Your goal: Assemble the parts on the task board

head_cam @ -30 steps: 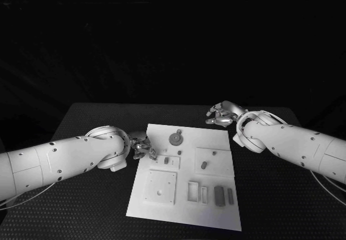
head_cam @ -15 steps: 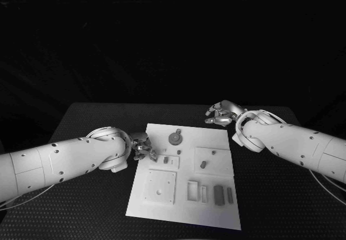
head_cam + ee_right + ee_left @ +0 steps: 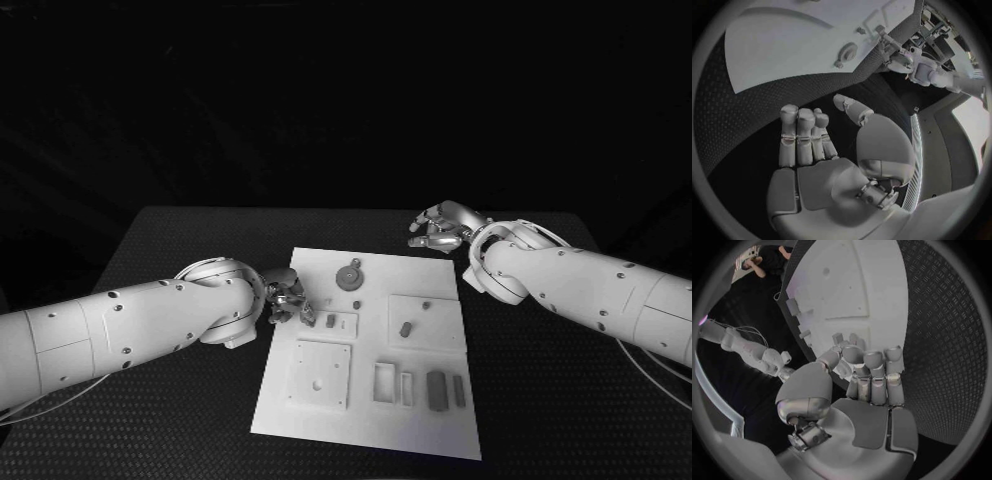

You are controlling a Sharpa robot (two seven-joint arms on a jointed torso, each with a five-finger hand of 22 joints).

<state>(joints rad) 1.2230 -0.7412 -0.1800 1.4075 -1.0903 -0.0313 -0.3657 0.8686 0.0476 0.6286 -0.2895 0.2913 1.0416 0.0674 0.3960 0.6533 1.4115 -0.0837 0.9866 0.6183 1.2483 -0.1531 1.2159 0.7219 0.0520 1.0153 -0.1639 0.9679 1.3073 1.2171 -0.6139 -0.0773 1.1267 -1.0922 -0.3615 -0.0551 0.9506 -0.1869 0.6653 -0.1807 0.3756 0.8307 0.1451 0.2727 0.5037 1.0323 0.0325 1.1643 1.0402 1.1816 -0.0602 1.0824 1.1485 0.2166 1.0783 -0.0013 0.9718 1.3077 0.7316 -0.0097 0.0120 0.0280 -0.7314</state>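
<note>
The white task board (image 3: 378,352) lies in the middle of the black table. A round grey part (image 3: 351,275) sits near its far end, two small parts (image 3: 332,321) (image 3: 408,328) stand mid-board, and slim grey parts (image 3: 437,388) lie near the front right. My left hand (image 3: 287,300) hovers at the board's left edge, close to the small part. In the left wrist view its fingers (image 3: 873,375) lie side by side over the board (image 3: 861,285), with nothing seen in them. My right hand (image 3: 440,228) hangs beyond the far right corner. Its fingers (image 3: 801,135) are loosely bent and empty, and the round part (image 3: 846,51) shows ahead.
Dark ribbed table mat (image 3: 173,400) surrounds the board on all sides. Square and slotted recesses (image 3: 320,372) are set in the board's near half. My two white forearms reach in over the table's left and right sides.
My left forearm has shifted slightly nearer to me, while its hand stays at the board's left edge. The right hand has not visibly moved.
</note>
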